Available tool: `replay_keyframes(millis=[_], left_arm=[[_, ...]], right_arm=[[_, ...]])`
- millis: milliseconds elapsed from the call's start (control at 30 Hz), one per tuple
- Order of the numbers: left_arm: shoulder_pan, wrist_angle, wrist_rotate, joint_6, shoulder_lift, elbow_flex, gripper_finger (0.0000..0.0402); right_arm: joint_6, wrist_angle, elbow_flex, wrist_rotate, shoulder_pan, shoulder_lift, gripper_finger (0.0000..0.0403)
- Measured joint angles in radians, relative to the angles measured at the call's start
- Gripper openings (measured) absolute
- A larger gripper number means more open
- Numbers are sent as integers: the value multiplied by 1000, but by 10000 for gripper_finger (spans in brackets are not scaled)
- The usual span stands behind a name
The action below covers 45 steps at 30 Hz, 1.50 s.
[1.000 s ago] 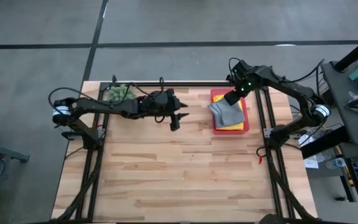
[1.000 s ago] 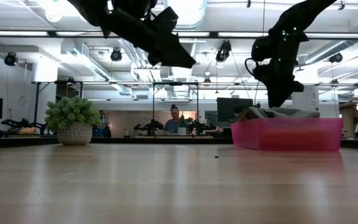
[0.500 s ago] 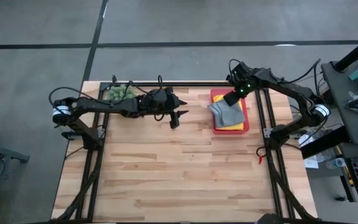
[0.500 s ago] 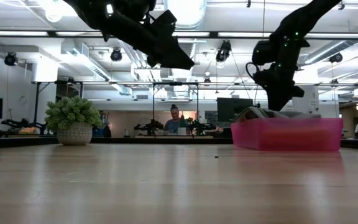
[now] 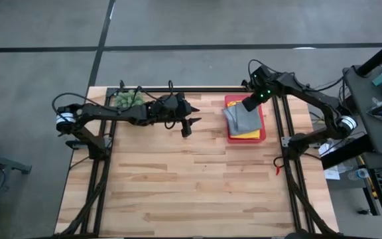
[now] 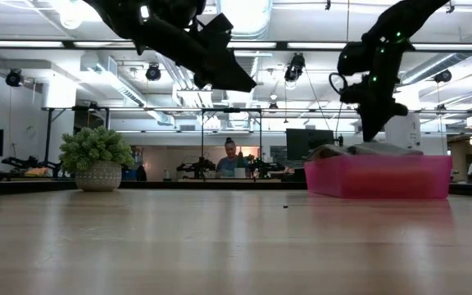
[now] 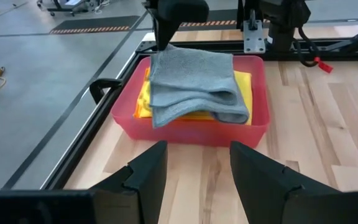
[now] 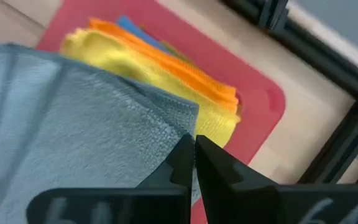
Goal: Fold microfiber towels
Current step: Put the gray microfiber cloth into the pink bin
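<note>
1. The grey towel [image 7: 194,84] lies on top of the stack in the pink tray [image 7: 188,130], at the far right part of the desk [image 5: 191,179]. Under it I see the yellow towel [image 8: 148,68], then the orange towel [image 8: 185,65], and a bit of the blue towel [image 8: 132,28].
2. My right pincer [image 8: 192,149] is closed at the far corner of the grey towel. It seems to pinch the cloth, but the fingertips cover the contact, so I cannot be sure how much fabric is inside.
3. Risk: if only the edge is caught, the towel may slip out when I lift, and fall back crumpled.
4. Risk: the pinch may go too deep and take also the yellow towel, so two cloths would come up together.
5. Risk: the soft pile can drag on the layers below and pull them over the tray wall, or shift the light tray itself.
6. My left pincer [image 5: 186,127] hangs open over the middle of the desk, holding nothing. If I bring it to help too early, the two arms may collide near the tray.
</note>
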Motion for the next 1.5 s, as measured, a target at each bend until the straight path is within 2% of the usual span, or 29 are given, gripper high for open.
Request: replay_keyframes(millis=[200, 333, 533, 667, 867, 1100, 1300, 1433, 1500], left_arm=[[0, 23, -1, 0, 0, 0, 160], [0, 23, -5, 1, 0, 0, 160], [0, 24, -5, 0, 1, 0, 160], [0, 24, -5, 0, 1, 0, 160], [0, 24, -5, 0, 1, 0, 160], [0, 28, -4, 0, 1, -13, 160], [0, 28, -4, 0, 1, -16, 160], [0, 28, -4, 0, 1, -16, 160], [0, 27, -4, 0, 1, -16, 160]], right_arm=[[17, -7, 0, 8, 3, -13, 9], [24, -1, -17, 76, 3, -12, 9], [38, 24, -22, 48, 3, -12, 18], [51, 27, 3, 19, 3, -12, 55], [84, 32, 71, 19, 8, -12, 132], [166, 82, 78, 17, 124, -8, 185], [233, 123, 75, 25, 223, 46, 185], [249, 125, 74, 33, 243, 110, 176], [263, 125, 74, 72, 244, 144, 172]])
